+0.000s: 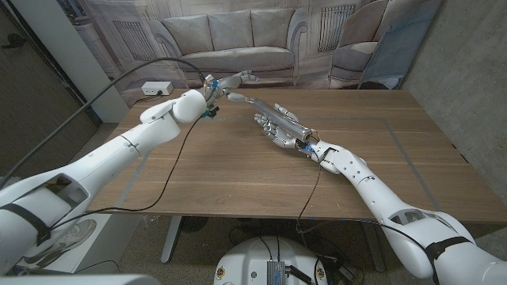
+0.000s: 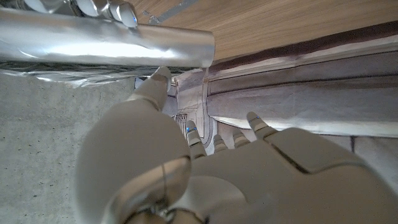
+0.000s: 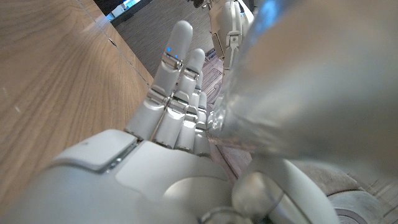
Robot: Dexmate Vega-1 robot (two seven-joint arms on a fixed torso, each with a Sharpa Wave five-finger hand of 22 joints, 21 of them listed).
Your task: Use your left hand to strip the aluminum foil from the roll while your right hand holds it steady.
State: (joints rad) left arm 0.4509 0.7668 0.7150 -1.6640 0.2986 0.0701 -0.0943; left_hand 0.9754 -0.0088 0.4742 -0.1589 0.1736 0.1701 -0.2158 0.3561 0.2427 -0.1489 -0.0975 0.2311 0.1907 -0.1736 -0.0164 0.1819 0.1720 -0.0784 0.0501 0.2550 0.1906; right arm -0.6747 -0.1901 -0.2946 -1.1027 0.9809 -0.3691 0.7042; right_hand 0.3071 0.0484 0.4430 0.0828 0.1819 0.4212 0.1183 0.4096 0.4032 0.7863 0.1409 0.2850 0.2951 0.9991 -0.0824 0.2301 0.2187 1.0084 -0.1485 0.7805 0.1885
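Note:
A silver aluminum foil roll (image 1: 248, 102) is held slanted above the wooden table (image 1: 222, 178) at its far middle. My right hand (image 1: 279, 131) grips the roll's nearer part, thumb on one side and fingers on the other; in the right wrist view the roll (image 3: 311, 81) fills the space beside that hand (image 3: 143, 162). My left hand (image 1: 226, 85) hovers at the roll's far end with fingers spread past it. In the left wrist view the left hand (image 2: 186, 174) is open, its thumb tip (image 2: 158, 78) touching the roll (image 2: 112, 40) beside a crinkled loose foil edge (image 2: 56, 76).
A printed sofa backdrop (image 1: 238, 39) hangs behind the table's far edge. A white power strip (image 1: 156, 88) sits at the table's far left corner. A black cable (image 1: 119, 79) arcs over my left arm. Bare wood spreads on the near half and on the right.

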